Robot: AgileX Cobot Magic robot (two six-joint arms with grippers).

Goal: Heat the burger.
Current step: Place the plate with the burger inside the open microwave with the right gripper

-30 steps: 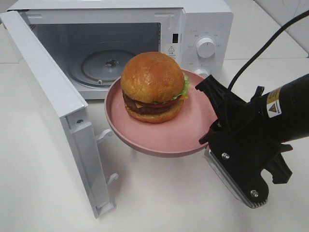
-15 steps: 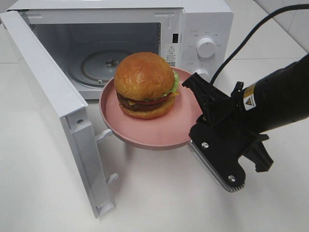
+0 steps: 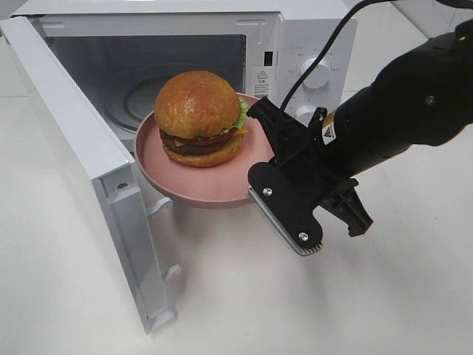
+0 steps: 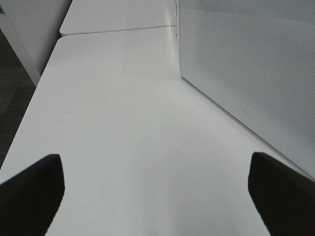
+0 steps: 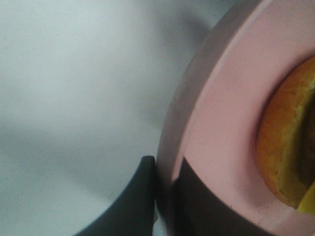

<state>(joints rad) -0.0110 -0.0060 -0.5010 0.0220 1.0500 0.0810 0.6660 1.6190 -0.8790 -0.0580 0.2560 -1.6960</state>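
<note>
Pink plate (image 3: 194,186) pinched by right gripper (image 3: 260,171) carries the burger (image 3: 198,118).

A smooth white bench (image 3: 244,296) fills the scene, its matte top clean and evenly lit. The light is soft and comes from overhead, with no hard glare. One blurred grey shadow (image 3: 214,237) lies on the bench near its middle. In the left wrist view the same white bench (image 4: 133,123) runs away from the camera. A thin dark seam (image 4: 118,30) crosses it at the far end, where a second white top (image 4: 118,12) butts against it at the same level. Beside the bench's long edge lies a dark grey, carpet-like floor (image 4: 10,69). A plain white upright panel (image 4: 34,19) rises from that floor.
</note>
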